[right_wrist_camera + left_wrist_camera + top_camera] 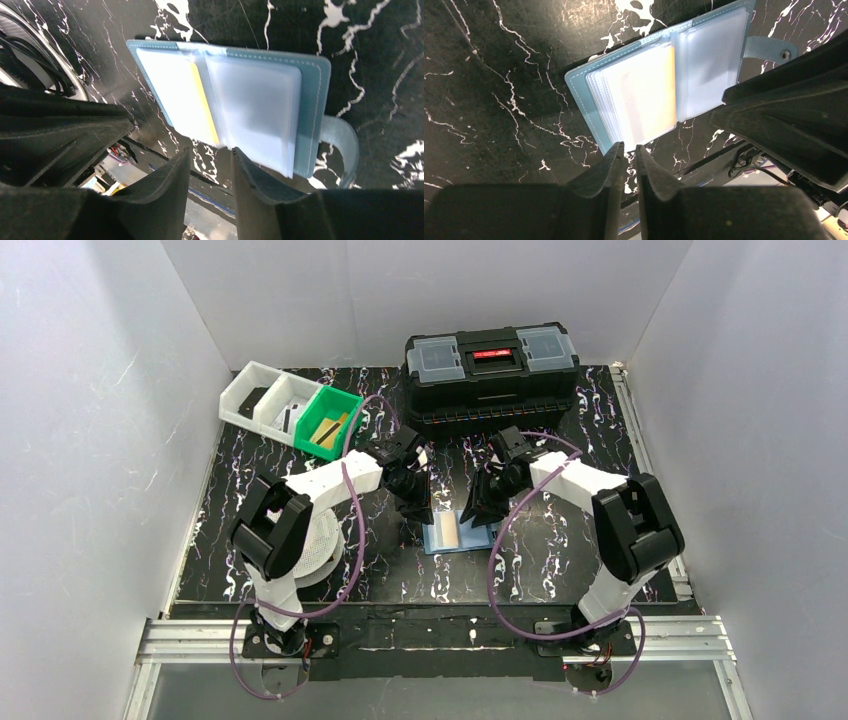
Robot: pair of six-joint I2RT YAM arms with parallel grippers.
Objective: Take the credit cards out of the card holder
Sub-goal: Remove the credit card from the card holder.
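Black matting veined with white covers the table [600, 430] inside a white-walled enclosure. A black toolbox [492, 375] stands at the upper centre of the overhead view, and a green bin [328, 422] sits beside white trays [262, 395] at the upper left.

The card holder [447, 533] lies at the centre of the frame, opened flat with its clear sleeves facing up. This presumably exposes the pockets so that a card edge can be reached from above. Its snap strap [774, 50] is undone and trails off to one side.

One of the credit cards [659, 90], orange-tan, shows through a sleeve next to the spine. No other card can be made out.

The two arms converge on the holder from the left and right of the overhead frame, which suggests one is meant to steady it while the other draws the card.

- **Left gripper [629, 149]:** At the bottom centre of its wrist view. The jaws stand nearly together with only a slit between them, and nothing is visibly clamped. The tips sit at the near edge of the sleeve stack, directly below the orange card. Whether they touch the plastic cannot be told.
- **Right gripper [210, 156]:** At the bottom centre of its own view. The jaws stand moderately apart and empty. The lower edge of the sleeves and the card's corner lie just beyond the gap, between the two tips.
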